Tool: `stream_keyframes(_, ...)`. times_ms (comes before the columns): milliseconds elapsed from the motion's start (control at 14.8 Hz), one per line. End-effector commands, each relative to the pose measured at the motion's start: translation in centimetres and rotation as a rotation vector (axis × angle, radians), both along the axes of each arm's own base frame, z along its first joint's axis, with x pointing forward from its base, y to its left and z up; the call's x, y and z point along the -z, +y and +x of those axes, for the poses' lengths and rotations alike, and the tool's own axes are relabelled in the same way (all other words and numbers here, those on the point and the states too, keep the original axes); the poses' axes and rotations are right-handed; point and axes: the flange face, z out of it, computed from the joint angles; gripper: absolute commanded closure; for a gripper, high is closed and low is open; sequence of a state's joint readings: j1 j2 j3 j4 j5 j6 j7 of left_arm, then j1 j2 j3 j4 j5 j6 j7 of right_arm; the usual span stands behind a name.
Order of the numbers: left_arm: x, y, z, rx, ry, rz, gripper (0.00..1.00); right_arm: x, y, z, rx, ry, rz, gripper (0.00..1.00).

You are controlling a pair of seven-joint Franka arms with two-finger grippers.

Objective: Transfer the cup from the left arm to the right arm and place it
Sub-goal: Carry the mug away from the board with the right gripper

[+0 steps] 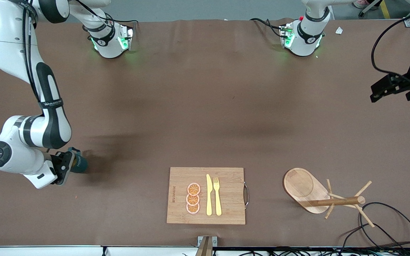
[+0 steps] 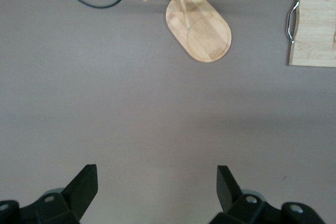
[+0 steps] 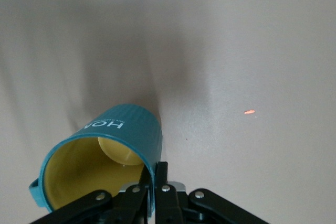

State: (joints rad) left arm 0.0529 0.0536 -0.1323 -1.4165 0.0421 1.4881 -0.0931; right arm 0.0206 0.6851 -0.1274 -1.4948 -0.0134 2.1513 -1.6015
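Note:
The dark teal ribbed cup (image 1: 79,163) with its yellow inside is in my right gripper (image 1: 70,163), low over the table at the right arm's end, about upright. In the right wrist view the cup (image 3: 113,140) shows white lettering. The right gripper (image 3: 156,182) is shut on the cup's rim wall, one finger inside and one outside. I cannot tell whether the cup touches the table. My left gripper (image 1: 386,89) is open and empty, up over the left arm's end of the table. Its fingers stand wide apart in the left wrist view (image 2: 157,182).
A wooden board (image 1: 226,177) with a metal handle carries orange slices (image 1: 193,198), a yellow knife (image 1: 209,195) and a fork (image 1: 217,195). A wooden mug tree (image 1: 343,202) on an oval base (image 1: 299,185) stands toward the left arm's end, with black cables (image 1: 386,227) beside it.

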Motion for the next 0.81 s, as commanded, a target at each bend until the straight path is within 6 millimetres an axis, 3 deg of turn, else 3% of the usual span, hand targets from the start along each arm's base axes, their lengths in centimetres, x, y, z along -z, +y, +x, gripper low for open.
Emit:
stream_keyframes(0,-0.2,0.2,-1.9,0.024,-0.016,-0.012,0.00,-0.4,-0.7,0.5,-0.192,0.003,0.014,0.97)
stream_keyframes(474,-0.6,-0.2,-2.1,0.034,-0.013,-0.017,0.00,-0.8,-0.2,1.3,-0.563,-0.050,0.052,0.96)
stream_keyframes(745,0.6,-0.4,-1.6,0.030,0.010,-0.017,0.00,-0.4,-0.2,1.2,-0.612,-0.063,0.079,0.95)
